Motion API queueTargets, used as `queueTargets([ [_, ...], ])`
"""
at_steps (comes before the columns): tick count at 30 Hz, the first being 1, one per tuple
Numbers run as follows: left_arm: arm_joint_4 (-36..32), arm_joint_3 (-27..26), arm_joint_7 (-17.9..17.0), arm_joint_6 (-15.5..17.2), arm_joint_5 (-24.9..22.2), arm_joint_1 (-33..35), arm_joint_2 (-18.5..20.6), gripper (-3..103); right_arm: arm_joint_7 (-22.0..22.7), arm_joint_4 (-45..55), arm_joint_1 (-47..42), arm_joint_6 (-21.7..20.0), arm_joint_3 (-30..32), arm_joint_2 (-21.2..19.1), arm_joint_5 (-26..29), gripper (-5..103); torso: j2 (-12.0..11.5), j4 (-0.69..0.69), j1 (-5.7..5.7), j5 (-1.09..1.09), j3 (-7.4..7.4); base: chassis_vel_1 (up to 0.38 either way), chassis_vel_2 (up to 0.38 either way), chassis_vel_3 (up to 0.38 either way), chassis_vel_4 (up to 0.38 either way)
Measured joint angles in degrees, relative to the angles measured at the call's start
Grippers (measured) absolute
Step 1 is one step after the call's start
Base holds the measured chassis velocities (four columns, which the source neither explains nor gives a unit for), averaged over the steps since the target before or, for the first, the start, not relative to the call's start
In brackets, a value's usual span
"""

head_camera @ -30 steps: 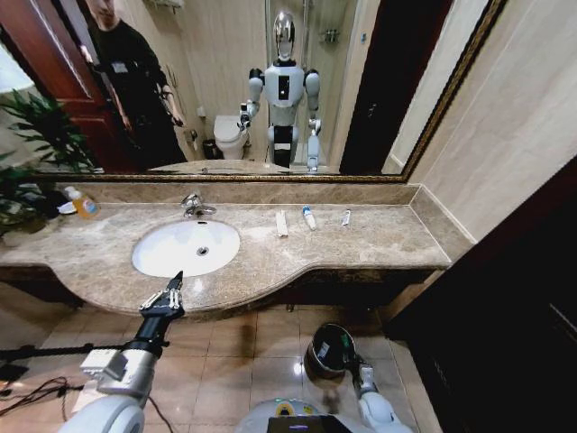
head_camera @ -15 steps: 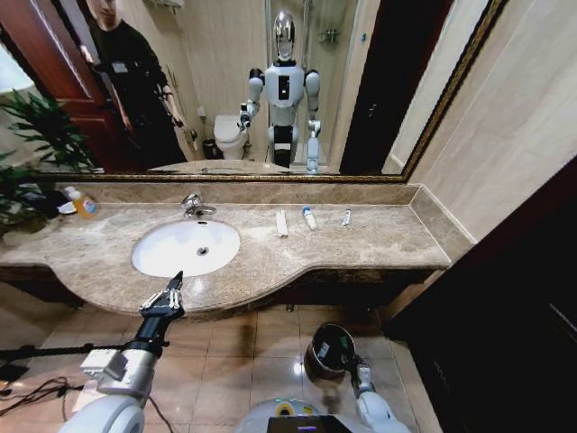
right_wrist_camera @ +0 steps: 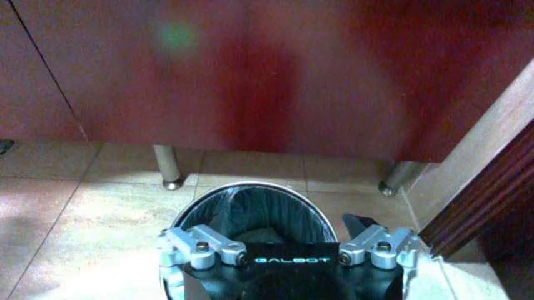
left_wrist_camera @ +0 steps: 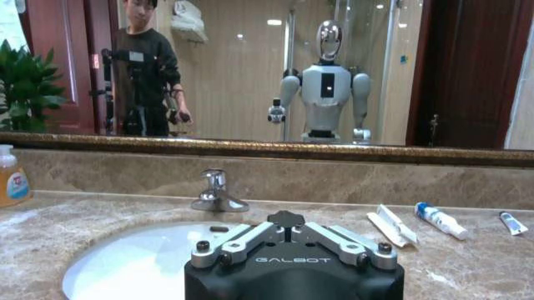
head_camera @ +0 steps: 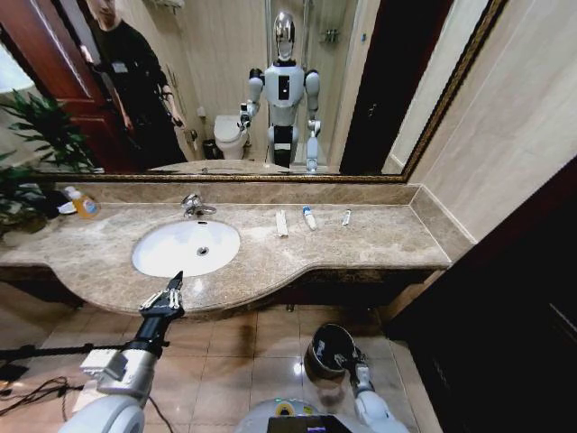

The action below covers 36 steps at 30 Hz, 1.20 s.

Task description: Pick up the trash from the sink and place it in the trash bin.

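Head view: the left pincer (head_camera: 171,292) hovers closed and empty at the near edge of the beige marble tabletop (head_camera: 361,239), before the white oval sink (head_camera: 186,247). Three small white toiletries (head_camera: 309,217) lie right of the sink.

Right wrist view: the right pincer (right_wrist_camera: 288,240), open and empty, hangs over the round dark glossy trash bin (right_wrist_camera: 246,209) on the floor.

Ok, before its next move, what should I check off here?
1. Trash in the sink: not ok, the basin looks bare apart from its drain.
2. Trash located: ok, the flat white packet, blue-capped tube and small tube lie apart on the countertop, right of the basin.
3. Left gripper free: ok, closed and empty at the counter's front edge by the basin.
4. Right gripper free: ok, open above the trash bin, holding nothing.
5. Bin upright on the floor, mouth unblocked: ok.
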Motion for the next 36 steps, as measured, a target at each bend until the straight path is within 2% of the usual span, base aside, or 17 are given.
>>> queueTargets([
  [3,0.0,0.0,0.0,0.0,0.0,0.0,0.0,0,0.6,-0.1,-0.1,0.3,0.1,0.5,-0.9,100,0.0,0.0,0.0,0.0,0.0,0.0,0.0,0.0,0.0],
  [15,0.0,0.0,0.0,0.0,0.0,0.0,0.0,0,1.9,0.6,-0.7,0.5,0.4,1.2,-1.7,100,0.0,0.0,0.0,0.0,0.0,0.0,0.0,0.0,0.0],
  [19,0.0,0.0,0.0,0.0,0.0,0.0,0.0,0,2.2,3.6,-1.9,0.3,0.4,0.8,-1.6,100,0.0,0.0,0.0,0.01,0.0,0.0,0.0,0.0,0.0],
  [29,0.0,0.0,0.0,0.0,0.0,0.0,0.0,0,3.3,18.7,-7.7,-1.9,0.7,-1.8,1.0,100,0.0,0.0,0.0,0.0,0.0,0.0,0.0,0.0,0.0],
  [36,0.0,0.0,0.0,0.0,0.0,0.0,0.0,0,3.8,33.2,-13.3,-3.9,1.3,-3.4,2.0,100,0.0,0.0,0.0,0.01,0.0,0.0,0.0,0.0,0.0],
])
